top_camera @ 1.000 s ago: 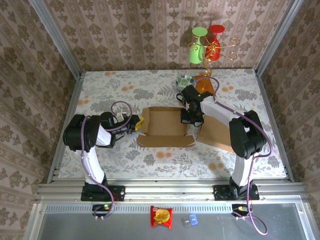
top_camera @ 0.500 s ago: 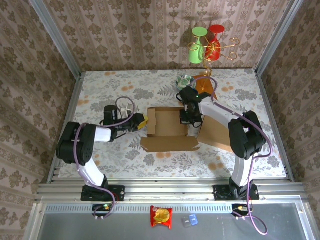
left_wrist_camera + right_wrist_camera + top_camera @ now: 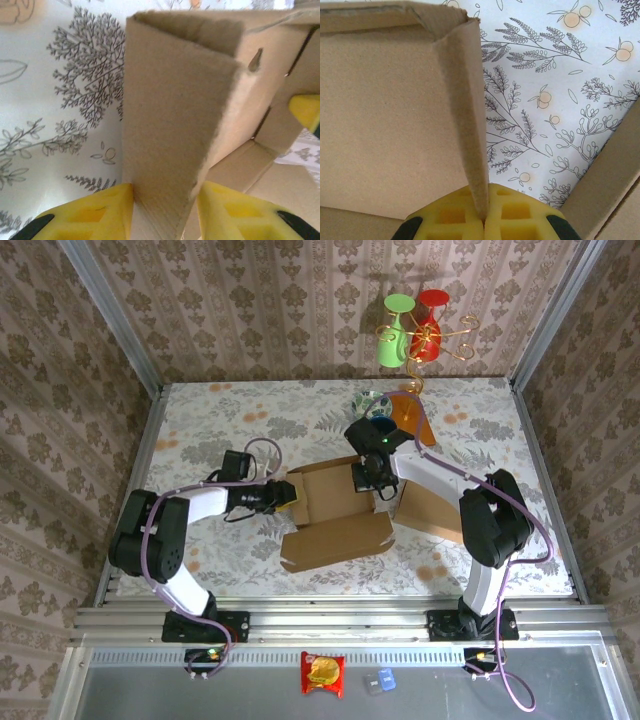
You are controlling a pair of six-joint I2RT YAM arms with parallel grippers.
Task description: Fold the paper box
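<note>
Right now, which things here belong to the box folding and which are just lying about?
Job: paper box, left claw, right claw, both on its walls.
Lying about: green glass, red glass, patterned bowl, snack packet.

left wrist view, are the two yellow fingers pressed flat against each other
No, a flap of the paper box stands between the two yellow fingers and keeps them apart.

One paper box (image 3: 330, 500). Two goblets: one green goblet (image 3: 394, 343), one red goblet (image 3: 428, 340). One snack packet (image 3: 323, 672), one blue item (image 3: 385, 678).
</note>
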